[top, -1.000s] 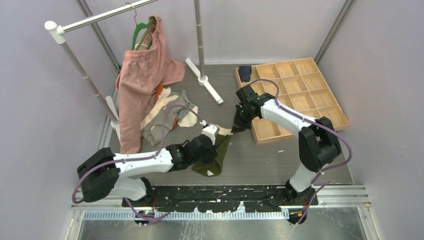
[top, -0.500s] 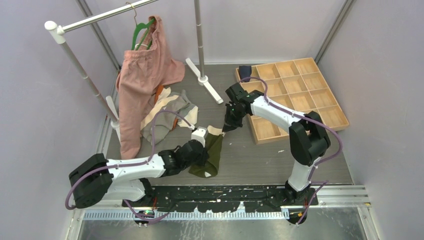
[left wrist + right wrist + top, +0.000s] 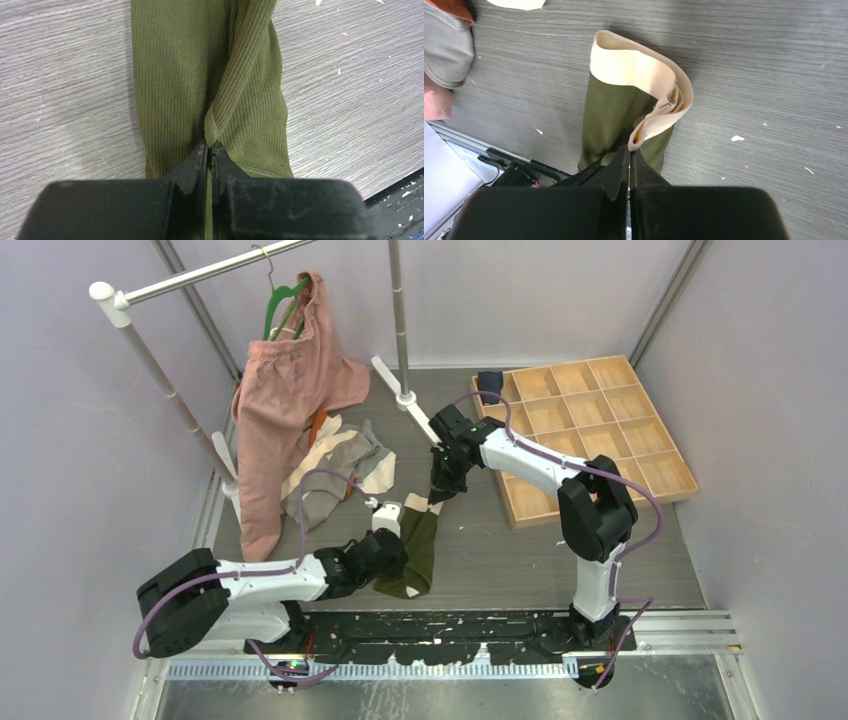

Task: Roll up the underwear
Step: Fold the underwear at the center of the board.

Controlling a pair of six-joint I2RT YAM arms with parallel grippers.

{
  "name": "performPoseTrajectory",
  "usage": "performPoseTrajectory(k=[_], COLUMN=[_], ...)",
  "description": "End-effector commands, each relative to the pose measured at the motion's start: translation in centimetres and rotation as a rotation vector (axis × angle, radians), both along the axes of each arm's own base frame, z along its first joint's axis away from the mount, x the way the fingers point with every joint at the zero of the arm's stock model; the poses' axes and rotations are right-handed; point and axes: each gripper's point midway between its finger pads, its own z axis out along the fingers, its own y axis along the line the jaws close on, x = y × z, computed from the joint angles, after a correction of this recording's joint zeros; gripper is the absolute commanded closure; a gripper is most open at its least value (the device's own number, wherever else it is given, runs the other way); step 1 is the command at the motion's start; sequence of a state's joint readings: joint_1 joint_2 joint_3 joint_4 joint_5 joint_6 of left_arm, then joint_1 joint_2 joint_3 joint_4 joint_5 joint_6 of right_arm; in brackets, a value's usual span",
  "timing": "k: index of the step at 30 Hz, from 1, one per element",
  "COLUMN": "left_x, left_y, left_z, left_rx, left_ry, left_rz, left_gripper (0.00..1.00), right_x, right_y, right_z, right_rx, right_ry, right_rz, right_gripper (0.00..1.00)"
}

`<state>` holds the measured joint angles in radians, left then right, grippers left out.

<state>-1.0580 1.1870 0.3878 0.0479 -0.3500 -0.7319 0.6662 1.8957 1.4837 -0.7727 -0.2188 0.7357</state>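
An olive green underwear (image 3: 418,552) with a cream waistband (image 3: 636,67) lies folded into a narrow strip on the grey table. My left gripper (image 3: 396,546) is shut on the hem at its near end; in the left wrist view the jaws (image 3: 210,147) pinch a fold of the ribbed green fabric (image 3: 200,75). My right gripper (image 3: 437,494) is shut on the waistband at the far end; in the right wrist view the tips (image 3: 630,148) clamp the cream band's doubled edge, and the band arches up as a loop.
A pile of other underwear (image 3: 340,468) lies left of the strip. A large pink garment (image 3: 280,410) hangs on a green hanger from a rack, whose foot (image 3: 410,400) stands behind. A wooden compartment tray (image 3: 600,430) at right holds a navy roll (image 3: 489,385).
Both grippers have moved left, carrying the olive underwear with them. The garment now lies narrower and straighter, with its waistband closer to the pile.
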Motion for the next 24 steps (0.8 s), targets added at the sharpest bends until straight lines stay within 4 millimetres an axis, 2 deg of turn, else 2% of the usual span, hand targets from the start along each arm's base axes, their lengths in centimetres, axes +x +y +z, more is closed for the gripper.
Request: performPoseTrajectory(k=[1, 9, 19, 24], left_x=[0.0, -0.3, -0.4, -0.4], left_y=[0.7, 0.8, 0.9, 0.9], left_z=[-0.9, -1.6, -1.6, -1.1], left_rx=[0.012, 0.023, 0.026, 0.026], left_ry=[0.013, 0.032, 0.037, 0.036], left_rz=[0.036, 0.033, 0.032, 0.029], left_gripper=[0.99, 0.99, 0.99, 0.99], right_x=[1.7, 2.6, 4.0, 4.6], right_y=[1.9, 4.6, 6.8, 7.3], right_z=[1.8, 1.0, -1.6, -3.1], right_rx=[0.035, 0.078, 0.131, 0.136], right_ry=[-0.071, -0.071, -0.080, -0.089], right_rz=[0.018, 0.060, 0.090, 0.089], right_gripper=[0.97, 0.97, 0.98, 0.97])
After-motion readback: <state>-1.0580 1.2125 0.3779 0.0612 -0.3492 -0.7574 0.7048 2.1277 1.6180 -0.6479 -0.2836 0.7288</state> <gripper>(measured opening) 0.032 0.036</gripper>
